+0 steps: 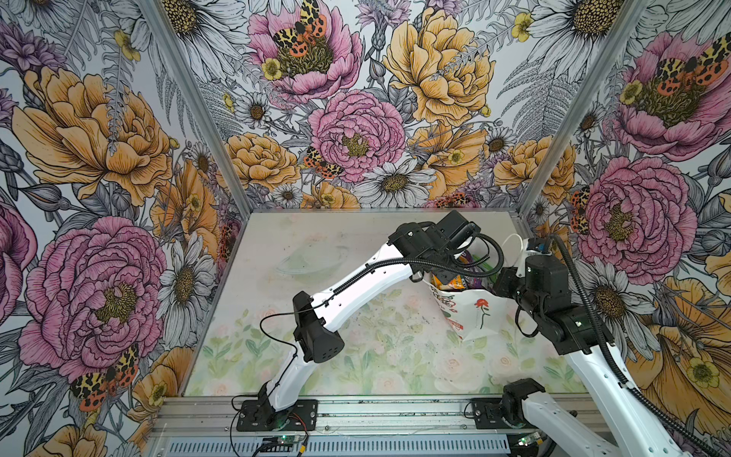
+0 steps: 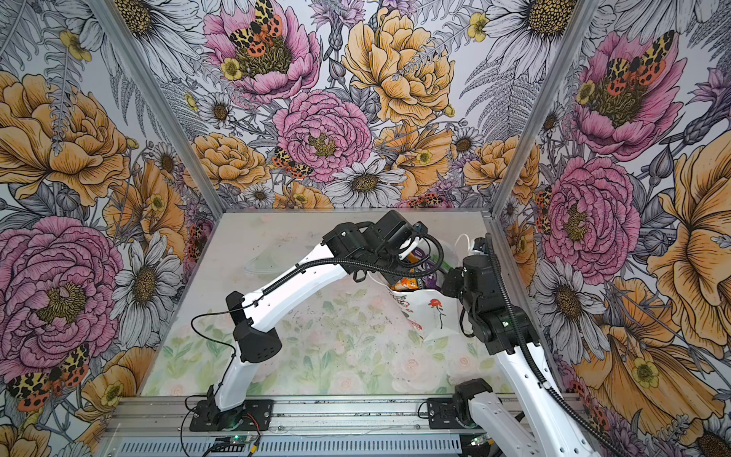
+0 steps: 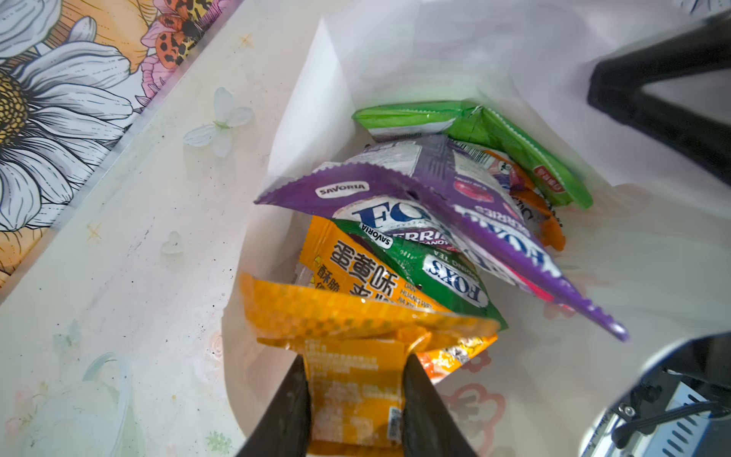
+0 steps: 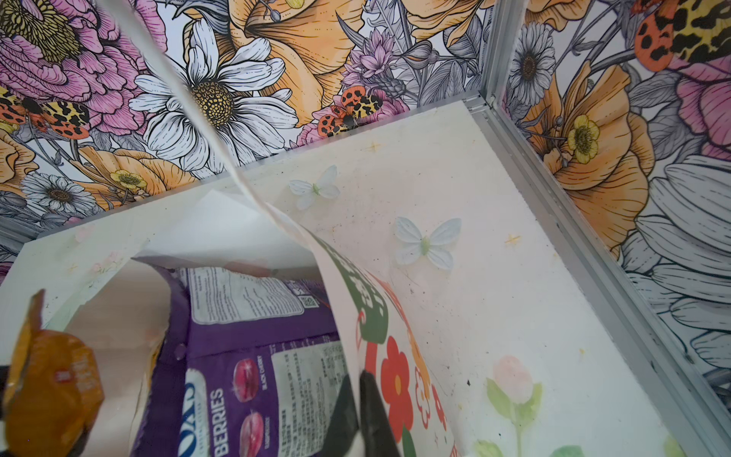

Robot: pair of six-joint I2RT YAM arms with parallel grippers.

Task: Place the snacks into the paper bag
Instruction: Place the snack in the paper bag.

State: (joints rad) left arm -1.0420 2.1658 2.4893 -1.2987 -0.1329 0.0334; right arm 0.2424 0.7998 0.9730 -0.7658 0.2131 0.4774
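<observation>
Grips a glossy orange plastic packet (image 3: 356, 316) in the left claw (image 3: 356, 361), jaws part-spread and clamped on its two side edges, crimped end leading. Holds it at the mouth of the white paper gift bag with a red rose print (image 1: 480, 316), standing at the far right of the bench (image 1: 316, 245). Pinches the bag's right-side wall in the right claw (image 4: 358, 380), jaws pressed together on the paper, with the mouth pulled wide. Shows, already inside, a purple foil pouch (image 3: 356, 186), a green-white packet (image 3: 415, 118), a small green packet (image 3: 435, 273) and a second orange packet with black characters (image 3: 344, 257), piled close to the rim. Shows no loose packet on the open bench in both top views. Points the held packet's long axis straight into the opening, just ahead of and below the left claw. Likely needs only a short push along that axis and a release. May end with the packet perched on the pile rather than sunk.
</observation>
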